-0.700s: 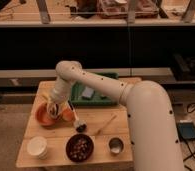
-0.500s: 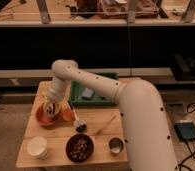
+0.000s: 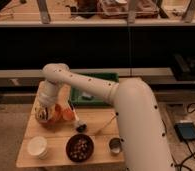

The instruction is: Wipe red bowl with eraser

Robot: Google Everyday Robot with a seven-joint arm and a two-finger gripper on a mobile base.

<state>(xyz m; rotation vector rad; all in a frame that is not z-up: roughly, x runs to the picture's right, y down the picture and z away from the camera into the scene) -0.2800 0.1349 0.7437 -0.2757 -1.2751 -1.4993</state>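
Note:
The red bowl (image 3: pixel 55 117) sits at the left of the small wooden table (image 3: pixel 98 124), mostly covered by my arm. My gripper (image 3: pixel 43 113) points down toward the bowl's left part, well above its rim. The eraser does not show on its own; I cannot tell whether the gripper holds it. My white arm (image 3: pixel 86 86) reaches over the table from the right.
A small orange round thing (image 3: pixel 68 114) lies right of the bowl. A white cup (image 3: pixel 37 147), a dark brown bowl with nuts (image 3: pixel 79 148) and a metal cup (image 3: pixel 114 145) stand along the front edge. A dark utensil (image 3: pixel 80 126) lies mid-table. A green tray (image 3: pixel 97 89) is behind.
My gripper has moved left across the red bowl, and the arm has swung left with it. The bowl and the other things have stayed put.

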